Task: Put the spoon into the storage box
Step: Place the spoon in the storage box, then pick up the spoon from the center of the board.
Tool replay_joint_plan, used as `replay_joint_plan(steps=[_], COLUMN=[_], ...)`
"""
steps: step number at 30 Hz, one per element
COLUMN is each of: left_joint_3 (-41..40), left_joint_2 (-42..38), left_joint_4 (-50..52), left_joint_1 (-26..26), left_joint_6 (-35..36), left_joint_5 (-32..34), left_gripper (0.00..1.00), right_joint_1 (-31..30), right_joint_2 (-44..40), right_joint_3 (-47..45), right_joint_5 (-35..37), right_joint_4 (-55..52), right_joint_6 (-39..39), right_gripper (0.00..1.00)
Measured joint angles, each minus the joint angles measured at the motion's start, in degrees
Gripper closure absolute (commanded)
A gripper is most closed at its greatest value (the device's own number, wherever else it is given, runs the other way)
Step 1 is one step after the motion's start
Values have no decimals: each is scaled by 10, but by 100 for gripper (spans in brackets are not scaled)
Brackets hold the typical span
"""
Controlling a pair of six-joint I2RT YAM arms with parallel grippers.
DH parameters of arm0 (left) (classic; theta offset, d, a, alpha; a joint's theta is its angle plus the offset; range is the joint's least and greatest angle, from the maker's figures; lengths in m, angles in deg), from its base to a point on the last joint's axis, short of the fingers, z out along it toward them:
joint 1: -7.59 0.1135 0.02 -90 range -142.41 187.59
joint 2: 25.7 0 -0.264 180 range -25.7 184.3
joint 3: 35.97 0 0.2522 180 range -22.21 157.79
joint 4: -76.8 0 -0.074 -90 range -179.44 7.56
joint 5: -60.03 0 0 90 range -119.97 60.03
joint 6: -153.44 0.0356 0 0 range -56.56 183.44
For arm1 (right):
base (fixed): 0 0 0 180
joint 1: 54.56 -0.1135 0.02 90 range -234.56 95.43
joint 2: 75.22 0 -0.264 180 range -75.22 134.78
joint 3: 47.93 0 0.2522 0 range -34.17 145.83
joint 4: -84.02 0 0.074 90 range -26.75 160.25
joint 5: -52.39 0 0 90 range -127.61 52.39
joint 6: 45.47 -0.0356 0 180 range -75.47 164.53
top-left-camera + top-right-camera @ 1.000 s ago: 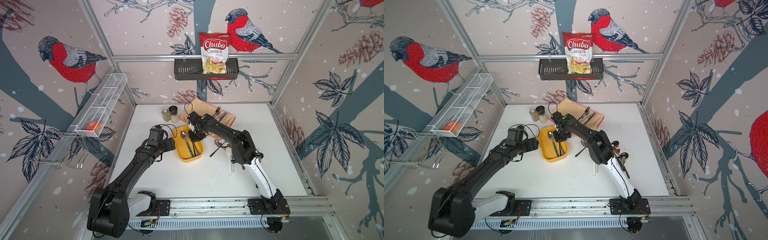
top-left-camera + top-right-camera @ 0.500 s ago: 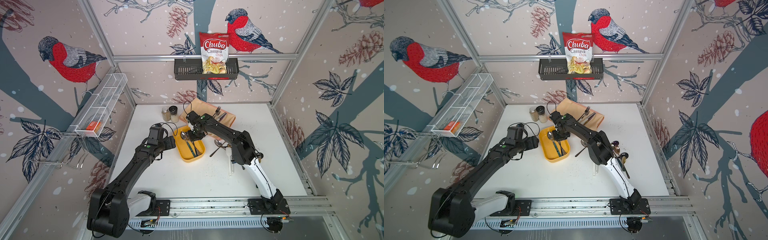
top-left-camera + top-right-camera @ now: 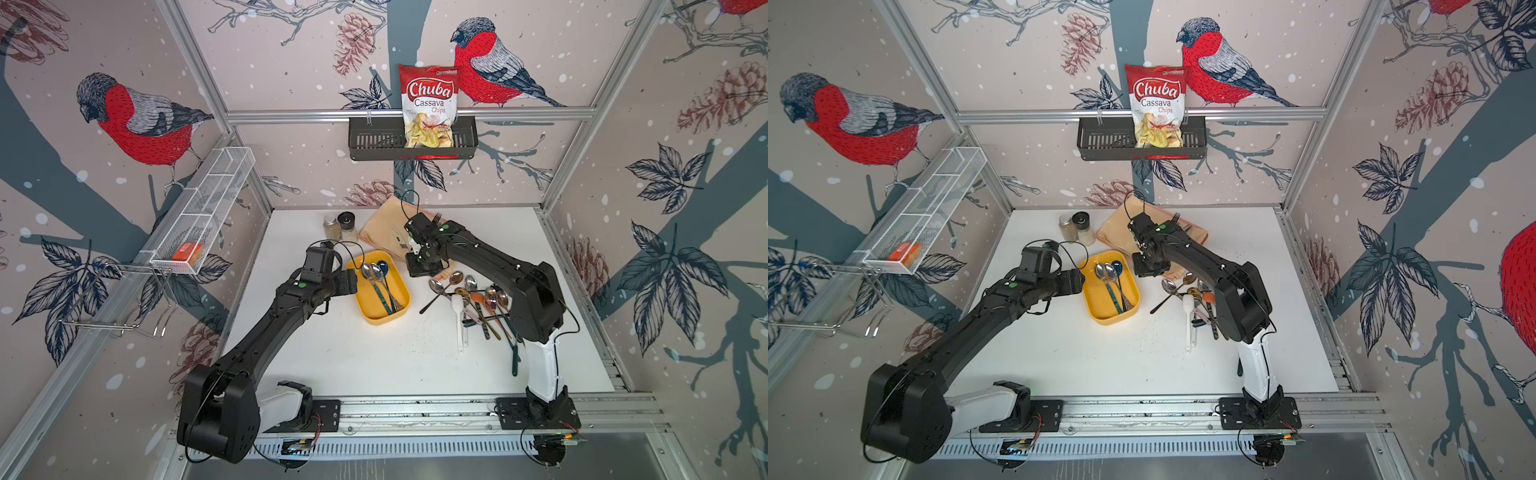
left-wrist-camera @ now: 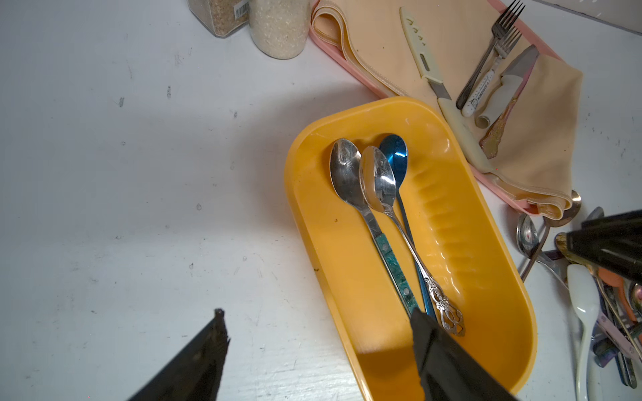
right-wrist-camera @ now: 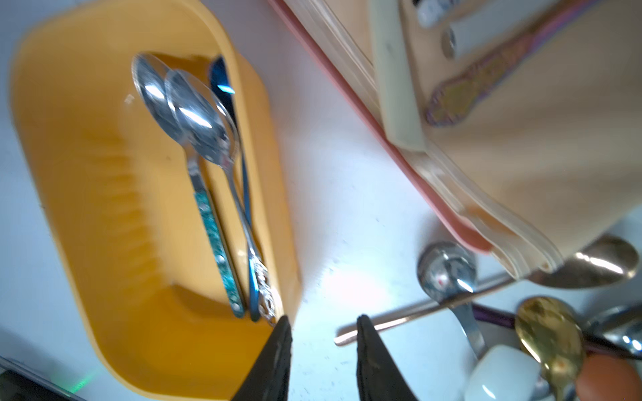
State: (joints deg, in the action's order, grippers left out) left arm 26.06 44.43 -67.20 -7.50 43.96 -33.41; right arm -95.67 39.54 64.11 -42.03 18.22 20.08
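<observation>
The right gripper [image 5: 321,321] has gone from above the storage box [image 4: 451,225] to just beside its long wall, jaws parted, empty. The spoon [image 4: 378,184], silver with an ornate pierced handle, lies inside the box near the middle of the table [image 3: 332,353], overlapping a teal-handled spoon [image 4: 345,173] and a blue spoon [image 4: 396,152]. The left gripper [image 4: 317,312] stands wide apart astride the opposite rim, gripping nothing.

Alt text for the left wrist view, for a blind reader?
Three spoons lie bunched lengthwise in the yellow storage box on a white table. The left pincer is open, one finger over the box, one over the table.
</observation>
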Motion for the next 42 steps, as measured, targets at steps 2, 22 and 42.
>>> replay_joint_plan(steps=[2,22,42], left_joint_3=[3,5,-2], left_joint_2=[3,7,5], left_joint_4=[0,7,7], left_joint_1=[0,-2,-2], left_joint_6=[0,4,4], left_joint_5=[-3,-9,-6], left_gripper=[15,15,14], right_joint_1=[18,50,34], right_joint_2=[-33,-26,-8], right_joint_3=[-66,-190,-201], right_joint_5=[2,-6,-2], right_joint_4=[11,113,113], right_joint_6=[-12,-45,-56], right_gripper=[62,53,55])
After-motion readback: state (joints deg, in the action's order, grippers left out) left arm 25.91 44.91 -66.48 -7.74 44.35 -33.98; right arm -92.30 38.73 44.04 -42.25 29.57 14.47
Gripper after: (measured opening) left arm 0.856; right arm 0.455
